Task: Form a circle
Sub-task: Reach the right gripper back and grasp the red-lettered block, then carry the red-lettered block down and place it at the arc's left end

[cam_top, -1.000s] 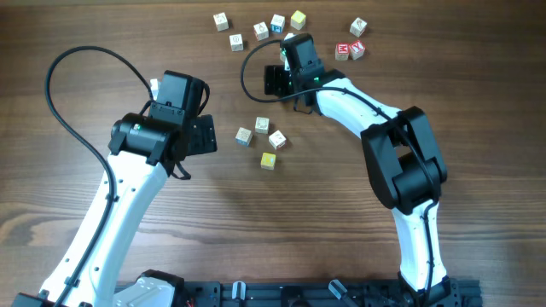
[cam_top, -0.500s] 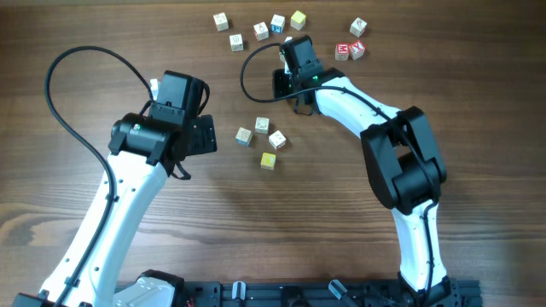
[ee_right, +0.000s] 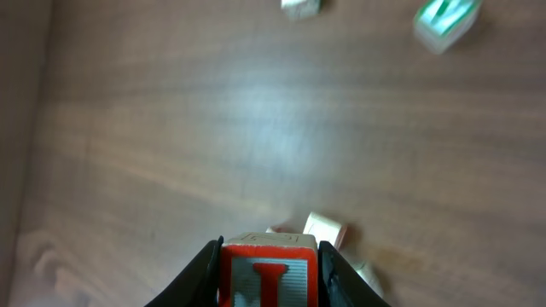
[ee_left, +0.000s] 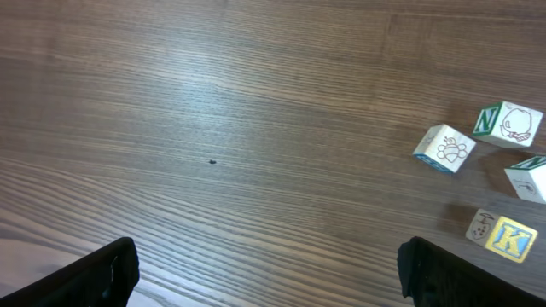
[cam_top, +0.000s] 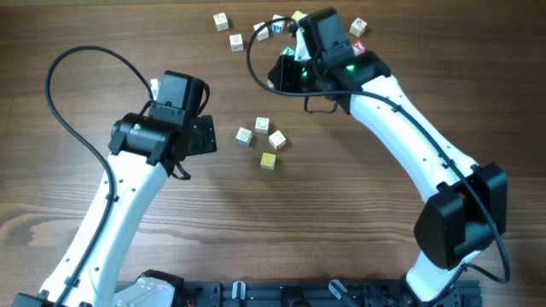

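Overhead: the left gripper [cam_top: 203, 136] spreads wide over the brown wooden table [cam_top: 85, 196]; just right of it lies the circle [cam_top: 262, 125], 3 pale cream wooden letter cubes [cam_top: 244, 135] and 1 yellow cube [cam_top: 269, 160], an open cluster; the right gripper [cam_top: 286, 72] hovers beyond it.
Left wrist: 2 black fingers [ee_left: 102, 273] stand far apart, empty; the 4 cubes lie at right.
Right wrist: jaws clamp a red-faced wooden cube [ee_right: 269, 281] lettered I, off the table.

Cube cluster [cam_top: 277, 139] centre; loose cubes [cam_top: 221, 21] behind, well apart.
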{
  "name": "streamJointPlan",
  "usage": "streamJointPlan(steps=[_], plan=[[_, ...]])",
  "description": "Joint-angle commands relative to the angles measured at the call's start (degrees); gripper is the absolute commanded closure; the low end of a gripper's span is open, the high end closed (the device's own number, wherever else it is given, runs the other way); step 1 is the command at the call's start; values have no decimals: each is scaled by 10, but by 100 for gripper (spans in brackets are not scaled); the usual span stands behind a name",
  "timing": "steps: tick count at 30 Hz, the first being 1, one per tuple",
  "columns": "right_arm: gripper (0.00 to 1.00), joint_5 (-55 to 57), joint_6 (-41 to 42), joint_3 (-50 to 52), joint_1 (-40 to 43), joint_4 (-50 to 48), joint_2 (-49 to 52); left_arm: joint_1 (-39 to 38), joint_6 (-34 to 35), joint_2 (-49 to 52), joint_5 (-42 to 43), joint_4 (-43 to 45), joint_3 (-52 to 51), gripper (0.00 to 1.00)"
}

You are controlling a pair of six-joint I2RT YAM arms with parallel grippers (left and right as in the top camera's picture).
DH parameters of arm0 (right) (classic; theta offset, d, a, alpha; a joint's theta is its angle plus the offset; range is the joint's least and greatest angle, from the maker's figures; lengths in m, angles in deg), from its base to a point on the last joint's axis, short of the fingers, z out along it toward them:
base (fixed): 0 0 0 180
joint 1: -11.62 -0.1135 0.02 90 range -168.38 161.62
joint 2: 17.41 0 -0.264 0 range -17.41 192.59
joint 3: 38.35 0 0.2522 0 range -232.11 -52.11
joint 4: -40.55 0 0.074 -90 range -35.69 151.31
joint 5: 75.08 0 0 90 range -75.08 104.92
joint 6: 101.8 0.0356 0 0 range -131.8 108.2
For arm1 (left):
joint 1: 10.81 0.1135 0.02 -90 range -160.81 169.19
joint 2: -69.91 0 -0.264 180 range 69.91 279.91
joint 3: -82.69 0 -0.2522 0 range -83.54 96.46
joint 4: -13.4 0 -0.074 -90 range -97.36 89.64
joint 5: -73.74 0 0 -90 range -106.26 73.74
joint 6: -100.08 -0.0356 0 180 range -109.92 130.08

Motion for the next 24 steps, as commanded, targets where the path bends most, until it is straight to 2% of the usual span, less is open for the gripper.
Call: streamJointPlan(steps=[1,5,9,13,15,17,21,24], plan=[[75,-32,12,-3,-27,28,-2,2,-22,-3,-19,0,4,0],[75,-16,0,-1,-60,62,-2,2,-22,-3,-19,0,4,0],[75,98,-1,5,-96,80,-1,2,-26,-2,-37,32,4,0],[76,108,4,30,-118,71,0,5,-21,-2,-63,74,3,0],[75,108,5,63,-129,47,0,17,0,-1,-82,67,3,0],[75,108,13,111,-144,14,0,51,10,-1,-84,53,3,0],[75,108,20,176,-163,-70,0,147,77,-1,-75,30,3,0],[75,118,19,201,-168,-111,1,221,88,-1,5,29,3,0]])
